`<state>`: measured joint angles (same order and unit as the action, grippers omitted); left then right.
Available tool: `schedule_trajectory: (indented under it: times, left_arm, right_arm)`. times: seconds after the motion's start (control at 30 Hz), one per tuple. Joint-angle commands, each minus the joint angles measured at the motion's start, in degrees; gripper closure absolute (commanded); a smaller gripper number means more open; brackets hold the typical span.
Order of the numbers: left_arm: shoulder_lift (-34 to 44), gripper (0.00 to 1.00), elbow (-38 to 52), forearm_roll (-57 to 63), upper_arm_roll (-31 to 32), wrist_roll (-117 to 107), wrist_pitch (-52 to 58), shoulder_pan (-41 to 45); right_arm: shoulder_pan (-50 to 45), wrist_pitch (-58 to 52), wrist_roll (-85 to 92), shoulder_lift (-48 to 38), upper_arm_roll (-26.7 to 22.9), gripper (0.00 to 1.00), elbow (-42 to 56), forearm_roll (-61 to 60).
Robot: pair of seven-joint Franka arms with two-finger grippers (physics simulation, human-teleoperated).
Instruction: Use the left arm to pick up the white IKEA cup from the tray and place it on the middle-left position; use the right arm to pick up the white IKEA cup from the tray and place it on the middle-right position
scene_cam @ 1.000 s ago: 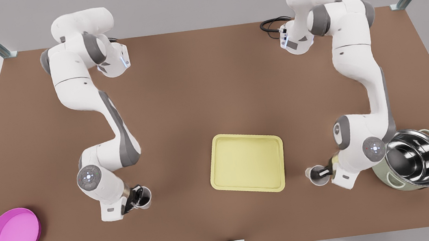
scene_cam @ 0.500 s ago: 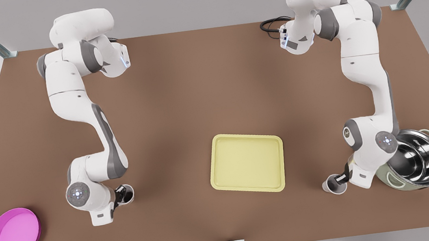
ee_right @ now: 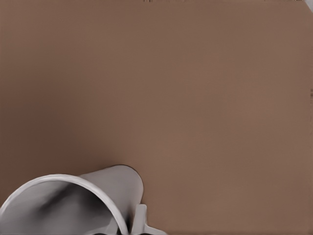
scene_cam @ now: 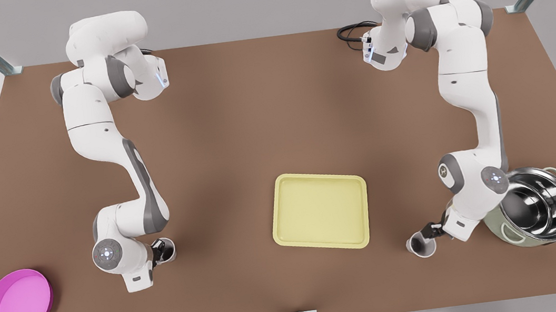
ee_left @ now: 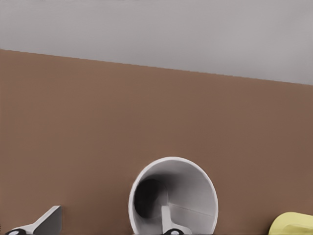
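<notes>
The pale-yellow tray [scene_cam: 319, 210] lies bare in the middle of the brown table [scene_cam: 252, 117], both cups now off it. On the front view's left, the left gripper [scene_cam: 162, 250] is open around a white cup's rim, one finger [ee_left: 168, 221] inside the wall and the other outside; a corner of the tray shows beyond it in the left wrist view. On the front view's right, the right gripper [scene_cam: 427, 235] pinches the second white cup [scene_cam: 421, 245] by its rim, the cup tilted in the right wrist view. Whether either cup touches the tabletop cannot be told. A steel pot [scene_cam: 534, 206] stands just behind the right arm's wrist; a magenta bowl [scene_cam: 17, 304] sits empty near the front-left corner, well apart from the left arm. Wide bare table lies between each cup and the tray.
</notes>
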<state>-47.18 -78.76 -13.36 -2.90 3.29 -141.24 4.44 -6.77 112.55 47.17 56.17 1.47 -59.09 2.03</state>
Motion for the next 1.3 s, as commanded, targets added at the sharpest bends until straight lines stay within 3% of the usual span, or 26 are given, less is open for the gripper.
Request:
schedule_trajectory:
  times: [0.0, 0.23, 0.37, 0.5, 0.57, 0.63, 0.73, 0.87, 1.0, 1.07, 1.13, 1.27]
  left_arm:
    - [0.07, 0.0, 0.01, 1.59, 0.0, 0.22, -0.17, 0.04]
    - [0.07, 0.0, 0.1, 1.59, -0.09, 0.4, -0.26, -0.04]
    - [0.34, 0.0, 0.72, 1.59, -0.18, 0.58, 0.18, -0.04]
    - [2.88, 0.0, 0.98, 1.59, -0.18, 0.4, 4.47, -0.04]
    - [10.95, 0.0, 1.15, 1.59, -0.27, 0.31, 21.5, -0.39]
    - [22.2, 0.0, 4.33, 3.16, -2.29, 1.1, 45.42, -0.48]
    - [41.9, 0.0, -16.5, 10.02, -1.59, 2.51, 40.08, 1.63]
    - [41.12, 0.0, -16.51, 9.94, -1.59, 2.95, 41.22, 1.89]
    - [41.03, 0.0, -16.33, 10.02, -1.59, 2.95, 41.13, 1.89]
    - [40.59, 0.0, -15.81, 10.37, -1.59, 2.51, 40.78, 1.98]
    - [39.63, 0.0, -14.49, 11.52, -1.5, 2.86, 40.78, 3.03]
    - [39.63, 0.0, -14.49, 10.82, -1.59, 2.51, 40.78, 3.03]
  right_arm:
    - [0.0, 0.3, 1.87, -0.09, 0.02, 0.73, 0.03, 0.17]
    - [-0.09, -0.05, 1.79, -0.18, -0.06, 0.63, 0.03, 0.08]
    - [-0.09, -0.4, 1.87, -0.36, 0.2, 0.49, 0.03, 0.0]
    - [0.0, -0.4, 1.7, -1.15, 1.43, 0.42, 0.12, 0.0]
    - [0.0, -0.4, 1.79, -1.33, 1.78, 0.39, 0.12, 0.0]
    - [0.09, -0.32, 1.96, -1.41, 2.48, 0.32, 0.2, 0.0]
    - [0.09, -0.23, 2.14, -1.76, 2.75, 0.31, 0.2, -1.06]
    - [0.0, -0.23, 2.05, -1.85, 2.84, 0.3, 0.2, -1.15]
    - [0.0, -1.28, 2.23, -6.33, 4.86, 0.17, 0.2, -4.39]
    - [-0.44, -12.78, -3.03, -17.13, 5.38, 0.04, 0.12, -8.79]
    - [0.18, -31.42, -33.62, -25.05, 4.86, 0.0, -0.15, -8.18]
    - [0.26, -33.45, -41.98, -27.16, 5.12, 0.0, -0.06, -1.59]
